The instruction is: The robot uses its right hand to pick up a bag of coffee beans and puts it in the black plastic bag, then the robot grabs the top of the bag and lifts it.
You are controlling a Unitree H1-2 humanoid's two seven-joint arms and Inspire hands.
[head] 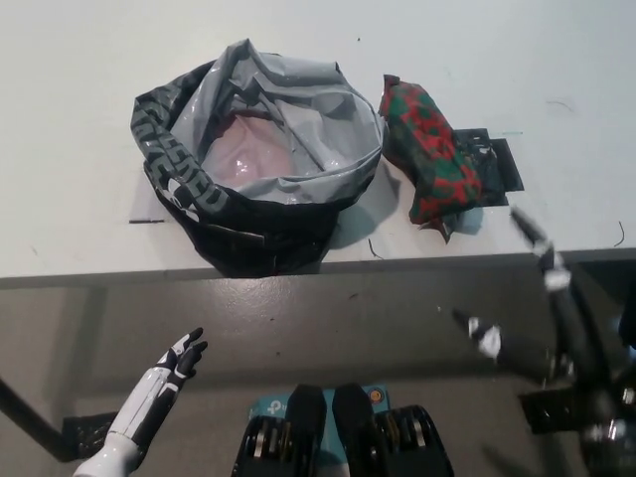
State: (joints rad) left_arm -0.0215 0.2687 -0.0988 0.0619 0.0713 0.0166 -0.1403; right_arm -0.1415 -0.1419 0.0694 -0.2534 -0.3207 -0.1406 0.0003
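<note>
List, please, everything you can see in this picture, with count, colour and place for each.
Table: one, white, fills the upper part of the picture.
Plastic bag: one, black outside, grey inside, open, on the table near its front edge.
Coffee bag: one, red and green patterned, lying on the table right of the plastic bag.
Black mat: one, under the coffee bag.
Left hand: one, white arm with dark fingers apart, lower left, below the table edge.
Right hand: one, black, blurred, lower right, fingers spread.

Plastic bag [256, 159] (open-topped) crowds coffee bag [429, 151].
</note>
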